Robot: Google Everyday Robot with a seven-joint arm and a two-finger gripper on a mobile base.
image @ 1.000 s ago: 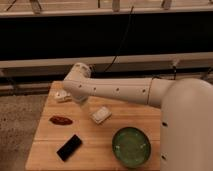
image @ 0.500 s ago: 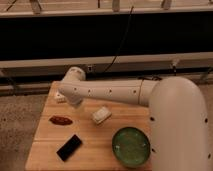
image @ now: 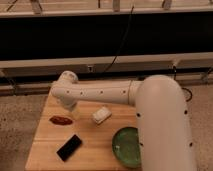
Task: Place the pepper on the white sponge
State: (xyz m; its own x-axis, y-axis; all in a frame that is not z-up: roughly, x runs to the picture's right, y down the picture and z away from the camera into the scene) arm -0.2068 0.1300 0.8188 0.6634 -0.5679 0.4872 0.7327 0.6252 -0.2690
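Observation:
The dark-red pepper (image: 61, 120) lies on the left side of the wooden table (image: 92, 142). The white sponge (image: 101, 115) lies near the table's middle, to the right of the pepper. My arm reaches from the right across the back of the table. My gripper (image: 73, 108) hangs down from the wrist just above and right of the pepper, between it and the sponge, and holds nothing that I can see.
A flat black rectangular object (image: 69, 147) lies in front of the pepper near the front left. A green bowl (image: 127, 146) stands at the front right, partly behind my arm's large white link (image: 165, 130). A dark wall with rails runs behind the table.
The wrist and gripper have moved left and a little down, closer to the pepper. The pepper, sponge, black object and bowl have not moved.

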